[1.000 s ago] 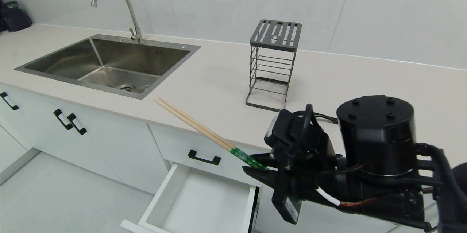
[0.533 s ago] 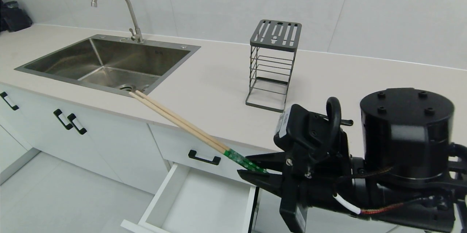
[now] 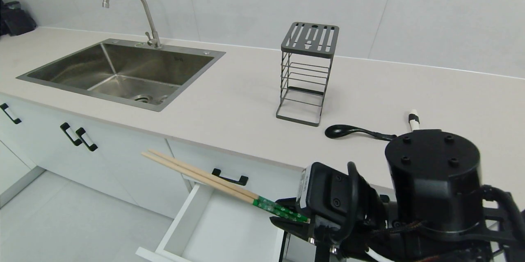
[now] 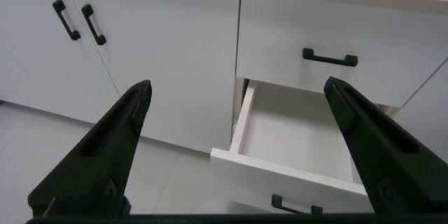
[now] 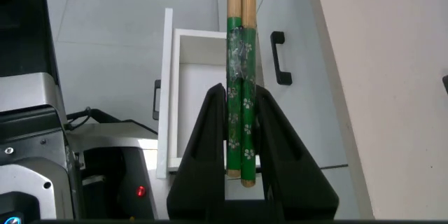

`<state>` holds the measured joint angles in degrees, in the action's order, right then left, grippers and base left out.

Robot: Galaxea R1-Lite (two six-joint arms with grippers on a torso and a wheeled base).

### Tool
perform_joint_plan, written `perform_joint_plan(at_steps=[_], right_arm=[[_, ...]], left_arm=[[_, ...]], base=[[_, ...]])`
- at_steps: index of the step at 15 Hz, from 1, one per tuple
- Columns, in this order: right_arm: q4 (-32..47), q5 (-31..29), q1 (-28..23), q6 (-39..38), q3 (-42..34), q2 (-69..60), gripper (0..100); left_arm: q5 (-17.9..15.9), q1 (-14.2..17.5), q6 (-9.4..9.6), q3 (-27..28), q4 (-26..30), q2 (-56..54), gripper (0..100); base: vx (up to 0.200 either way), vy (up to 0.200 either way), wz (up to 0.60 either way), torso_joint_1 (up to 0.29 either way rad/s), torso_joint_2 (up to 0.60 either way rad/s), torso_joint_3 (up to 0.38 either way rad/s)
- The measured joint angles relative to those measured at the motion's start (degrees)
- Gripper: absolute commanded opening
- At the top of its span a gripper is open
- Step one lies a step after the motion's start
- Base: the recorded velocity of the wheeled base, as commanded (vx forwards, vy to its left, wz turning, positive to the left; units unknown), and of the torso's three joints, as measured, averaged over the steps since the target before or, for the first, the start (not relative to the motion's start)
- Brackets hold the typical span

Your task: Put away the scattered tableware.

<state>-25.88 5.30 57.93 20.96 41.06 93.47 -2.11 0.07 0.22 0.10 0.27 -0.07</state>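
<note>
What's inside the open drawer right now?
In the drawer, the visible floor is bare white. Its rear sits hidden under the counter, and the right end effector holding chopsticks covers a corner.

The right arm is matte black, with a drum-shaped joint housing bearing four recessed screws on its cap, a looped black cable, and a wedge-fingered right tool.
</note>
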Motion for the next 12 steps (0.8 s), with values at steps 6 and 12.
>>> perform_joint_plan(at_steps=[6, 12], right_arm=[[0.05, -0.60, 0.15, 0.01, -0.22, 1.55, 0], [0.02, -4.24, 0.11, -0.38, 0.72, 1.73, 0]], left_arm=[[0.00, 0.00, -0.04, 0.00, 0.00, 0.00, 100], [0.01, 0.00, -0.04, 0.00, -0.05, 0.00, 100]], base=[[0.000, 0.000, 0.00, -0.038, 0.10, 0.057], [0.000, 0.000, 0.00, -0.119, 0.28, 0.158]])
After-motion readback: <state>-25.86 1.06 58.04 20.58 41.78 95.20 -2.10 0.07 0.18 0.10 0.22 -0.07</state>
